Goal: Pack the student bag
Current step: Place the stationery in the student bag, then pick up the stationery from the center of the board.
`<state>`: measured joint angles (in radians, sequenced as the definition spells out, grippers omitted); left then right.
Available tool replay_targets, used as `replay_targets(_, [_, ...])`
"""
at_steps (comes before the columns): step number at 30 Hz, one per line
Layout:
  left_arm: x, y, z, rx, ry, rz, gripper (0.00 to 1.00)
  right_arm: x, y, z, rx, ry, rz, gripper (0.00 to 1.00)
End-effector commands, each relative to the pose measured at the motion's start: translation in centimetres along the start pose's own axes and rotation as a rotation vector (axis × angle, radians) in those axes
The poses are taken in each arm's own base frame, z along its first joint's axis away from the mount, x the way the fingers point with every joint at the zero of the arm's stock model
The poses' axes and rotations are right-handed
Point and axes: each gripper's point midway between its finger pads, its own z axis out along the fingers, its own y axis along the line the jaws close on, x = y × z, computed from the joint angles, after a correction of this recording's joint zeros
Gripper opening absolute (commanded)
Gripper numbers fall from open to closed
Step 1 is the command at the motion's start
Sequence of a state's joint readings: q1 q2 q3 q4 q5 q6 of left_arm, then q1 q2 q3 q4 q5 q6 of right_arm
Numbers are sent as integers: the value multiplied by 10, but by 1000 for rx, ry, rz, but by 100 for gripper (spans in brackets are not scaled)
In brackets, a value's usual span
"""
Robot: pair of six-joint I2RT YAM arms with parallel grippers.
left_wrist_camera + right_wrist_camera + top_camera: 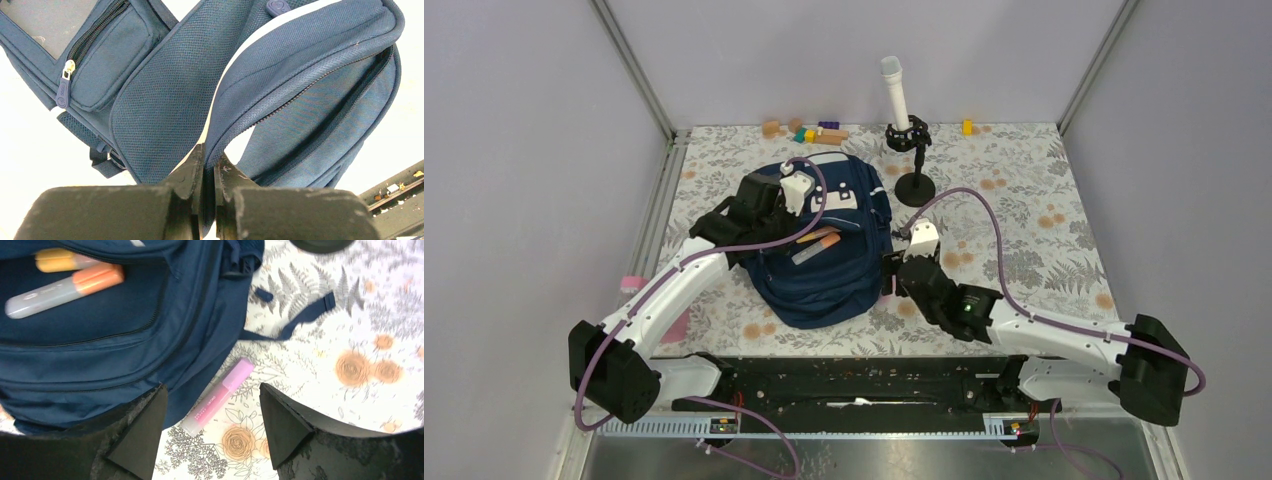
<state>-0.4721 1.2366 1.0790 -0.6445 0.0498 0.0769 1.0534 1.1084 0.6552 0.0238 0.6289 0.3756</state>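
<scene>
Closest to our right wrist lens stand the two dark fingers of the right gripper (211, 390), spread wide with nothing held between them. It hovers over a pink highlighter (217, 396) that lies on the flowered desk (350, 315), just beside the right flank of the student bag (100, 355).

We take the bag as our landmark: it lies flat on the left half of the desk with its main compartment gaping. At the bag's left side, the left gripper (210, 155) is pinched tight on a fold of navy fabric at the edge of the opening (holding the mouth open, as we judge it). Inside the bag we see an orange-capped marker (65, 287) and, just beyond it, a yellow one (60, 260) half tucked under the flap.

We judge the packing partly done: two pens are in, and the pink one is out and looks to be next. Beyond the bag, along the far edge of the desk, sit some small coloured blocks (819, 132). To the bag's far right is a black stand (914, 188) holding a white tube. Whether these belong in the bag we cannot say. The zip is not yet closed.
</scene>
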Motion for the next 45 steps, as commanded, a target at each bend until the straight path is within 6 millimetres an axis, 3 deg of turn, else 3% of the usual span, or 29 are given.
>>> replay_targets(1, [-37,4,-26,-25,-129,-34,0,11,-13,9,128,51,156,74])
replay_targets(9, [-38,5,-29,-29,-139,-34,0,52,-30,38,246,230,318,72])
replay_targets(19, [-39,5,-31,-28,-145,-31,0,78,-21,66,330,356,290,65])
replay_targets(30, [-40,5,-32,-28,-148,-28,0,106,-35,59,383,406,279,56])
replay_targets(37, [-40,4,-32,-26,-148,-28,0,108,-47,55,410,403,286,55])
replay_targets(45, [-39,5,-31,-28,-146,-27,0,110,-27,69,342,453,279,58])
